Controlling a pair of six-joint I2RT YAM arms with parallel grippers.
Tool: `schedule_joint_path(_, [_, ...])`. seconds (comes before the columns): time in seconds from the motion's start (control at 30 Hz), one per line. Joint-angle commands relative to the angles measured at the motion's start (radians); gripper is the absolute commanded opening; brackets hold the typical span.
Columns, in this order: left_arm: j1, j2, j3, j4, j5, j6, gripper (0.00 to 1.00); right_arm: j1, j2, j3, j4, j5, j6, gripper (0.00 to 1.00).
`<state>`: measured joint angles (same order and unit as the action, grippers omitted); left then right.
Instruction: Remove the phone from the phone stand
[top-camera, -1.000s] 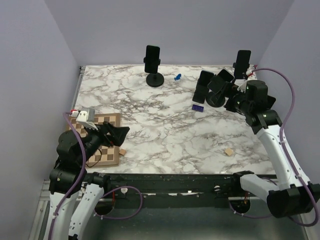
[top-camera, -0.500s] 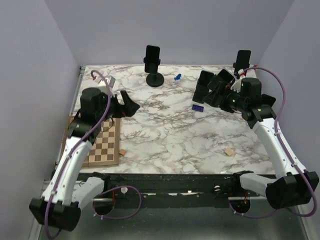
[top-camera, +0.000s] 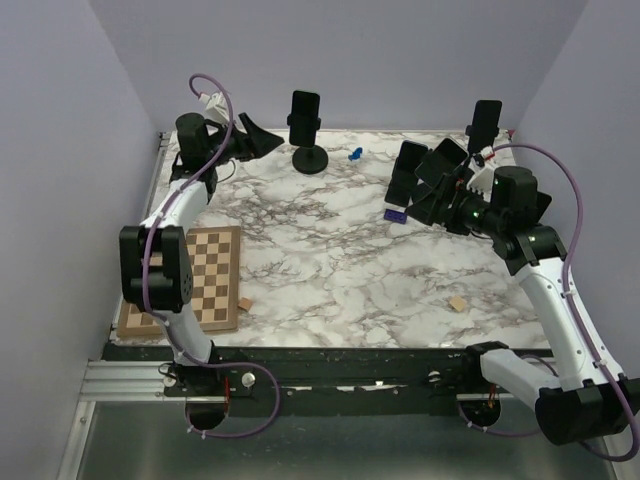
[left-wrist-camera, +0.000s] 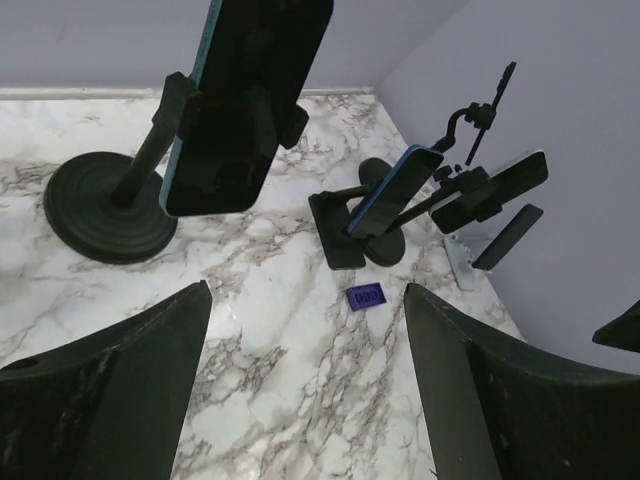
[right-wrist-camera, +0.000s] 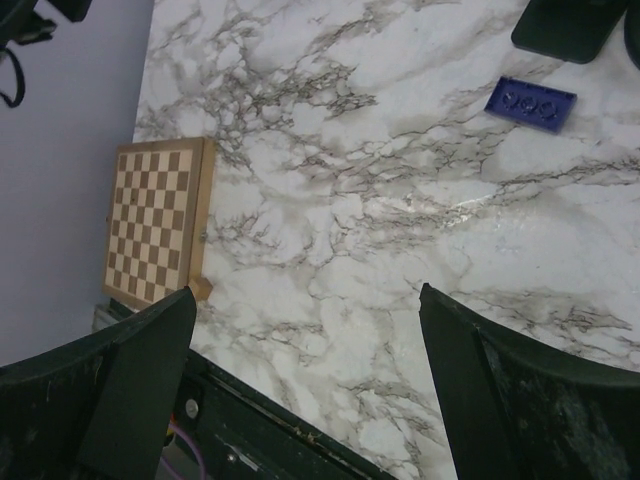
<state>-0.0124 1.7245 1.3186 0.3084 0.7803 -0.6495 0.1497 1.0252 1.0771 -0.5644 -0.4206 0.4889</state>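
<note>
A black phone (top-camera: 304, 113) stands clamped upright in a stand with a round black base (top-camera: 310, 160) at the back middle of the table. In the left wrist view the phone (left-wrist-camera: 250, 90) and its base (left-wrist-camera: 105, 205) fill the upper left. My left gripper (top-camera: 260, 137) is open and empty just left of that phone, raised above the table; it also shows in the left wrist view (left-wrist-camera: 305, 300). My right gripper (top-camera: 432, 205) is open and empty at the right, next to other phones on stands (top-camera: 405, 168); it also shows in the right wrist view (right-wrist-camera: 305, 300).
More phones on stands (left-wrist-camera: 395, 190) cluster at the back right, one by the right wall (top-camera: 486, 120). A purple brick (top-camera: 396, 214) (right-wrist-camera: 530, 103), a blue piece (top-camera: 355, 154), a wooden block (top-camera: 457, 303) and a chessboard (top-camera: 190, 285) with a block (top-camera: 243, 303) lie on the marble.
My left arm has swung from over the chessboard up to the back left, its gripper now beside the phone on the back stand. The right arm has shifted only slightly.
</note>
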Motion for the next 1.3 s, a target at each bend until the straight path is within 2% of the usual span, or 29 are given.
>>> schedule_joint_path(0.0, [0.003,0.212,0.128,0.279,0.146,-0.138,0.86,0.006,0.007,-0.029,-0.003,-0.116,0.012,1.0])
schedule_joint_path(0.17, [0.037,0.416,0.231,0.479,0.131,-0.317,0.87,0.007,-0.009,-0.029,0.007,-0.126,0.024,1.0])
schedule_joint_path(0.3, [0.039,0.545,0.321,0.546,0.12,-0.404,0.88,0.008,-0.011,-0.014,-0.02,-0.117,0.014,1.0])
schedule_joint_path(0.57, [0.02,0.776,0.493,0.826,0.18,-0.646,0.9,0.008,0.007,-0.001,-0.016,-0.12,0.002,1.0])
schedule_joint_path(0.73, [0.015,0.852,0.577,0.865,0.16,-0.715,0.86,0.008,0.034,0.016,-0.01,-0.134,0.01,1.0])
schedule_joint_path(0.8, [-0.023,0.856,0.603,0.848,0.165,-0.712,0.85,0.008,0.035,0.02,-0.007,-0.129,0.011,1.0])
schedule_joint_path(0.93, [-0.048,0.849,0.598,0.848,0.168,-0.699,0.78,0.008,0.032,0.03,-0.017,-0.122,0.011,1.0])
schedule_joint_path(1.07, [-0.056,0.869,0.603,0.921,0.162,-0.765,0.74,0.008,0.02,0.044,-0.024,-0.113,0.004,1.0])
schedule_joint_path(1.27, [-0.057,0.833,0.53,1.005,0.131,-0.811,0.53,0.008,0.018,0.051,-0.038,-0.11,-0.01,1.0])
